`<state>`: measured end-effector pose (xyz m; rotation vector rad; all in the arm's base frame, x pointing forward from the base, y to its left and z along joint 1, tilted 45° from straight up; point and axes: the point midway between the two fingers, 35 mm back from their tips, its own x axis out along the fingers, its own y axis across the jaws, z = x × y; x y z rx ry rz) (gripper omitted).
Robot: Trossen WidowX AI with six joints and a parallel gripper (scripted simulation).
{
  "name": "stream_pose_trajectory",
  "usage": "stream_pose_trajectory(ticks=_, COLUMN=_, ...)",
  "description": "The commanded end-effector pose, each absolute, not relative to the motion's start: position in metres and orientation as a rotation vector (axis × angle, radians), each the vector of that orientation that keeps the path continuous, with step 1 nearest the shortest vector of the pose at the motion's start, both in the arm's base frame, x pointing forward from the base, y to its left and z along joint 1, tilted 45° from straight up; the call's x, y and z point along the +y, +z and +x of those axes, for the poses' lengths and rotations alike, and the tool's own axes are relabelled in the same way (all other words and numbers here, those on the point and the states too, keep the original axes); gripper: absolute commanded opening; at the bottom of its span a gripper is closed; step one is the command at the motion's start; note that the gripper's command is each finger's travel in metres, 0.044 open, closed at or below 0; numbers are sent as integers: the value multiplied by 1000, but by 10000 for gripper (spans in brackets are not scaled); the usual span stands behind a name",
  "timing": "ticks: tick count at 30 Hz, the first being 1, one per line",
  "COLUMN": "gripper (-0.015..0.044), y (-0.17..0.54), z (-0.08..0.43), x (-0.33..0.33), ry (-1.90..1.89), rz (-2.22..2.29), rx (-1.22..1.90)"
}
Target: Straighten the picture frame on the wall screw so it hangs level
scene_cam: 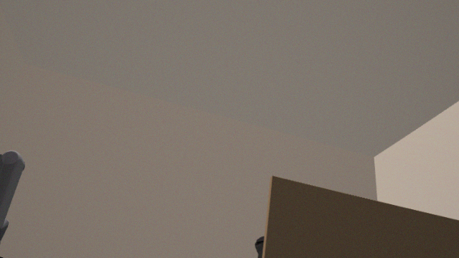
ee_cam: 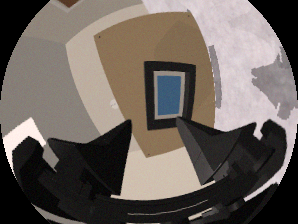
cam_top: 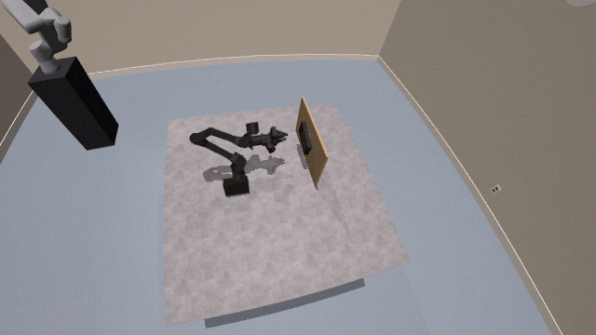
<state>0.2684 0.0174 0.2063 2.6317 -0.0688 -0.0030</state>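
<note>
A dark picture frame (cam_top: 304,137) (ee_cam: 169,94) with a blue picture hangs on an upright tan wall panel (cam_top: 315,154) (ee_cam: 123,56) that stands on the table. In the wrist view the frame looks slightly tilted. My gripper (cam_top: 280,138) (ee_cam: 154,144) is open and empty. It points at the frame from a short distance, with a clear gap between the fingertips and the frame. The screw and the notched strip are hidden behind the frame.
The panel stands on a grey mottled table top (cam_top: 261,242). The arm's base (cam_top: 236,186) sits left of the panel. A black pillar with a grey camera arm (cam_top: 70,104) stands at the far left. The exterior view shows the panel's back (scene_cam: 358,229) and the room walls.
</note>
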Motion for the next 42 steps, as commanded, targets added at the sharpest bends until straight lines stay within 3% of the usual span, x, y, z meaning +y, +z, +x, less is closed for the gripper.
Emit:
stream_pose_trajectory(ticks=1, gripper=260, y=205, z=269, x=18, ry=-5, rz=2635, rx=-72)
stream_pose_trajectory(ticks=10, gripper=260, y=208, z=279, x=18, ry=-4, rz=2635, rx=-72)
stream_pose_trajectory(ticks=21, gripper=260, y=206, z=348, x=14, ry=-1, rz=2634, rx=-73)
stream_pose_trajectory(ticks=42, gripper=260, y=206, z=352, x=14, ry=0, rz=2634, rx=-73)
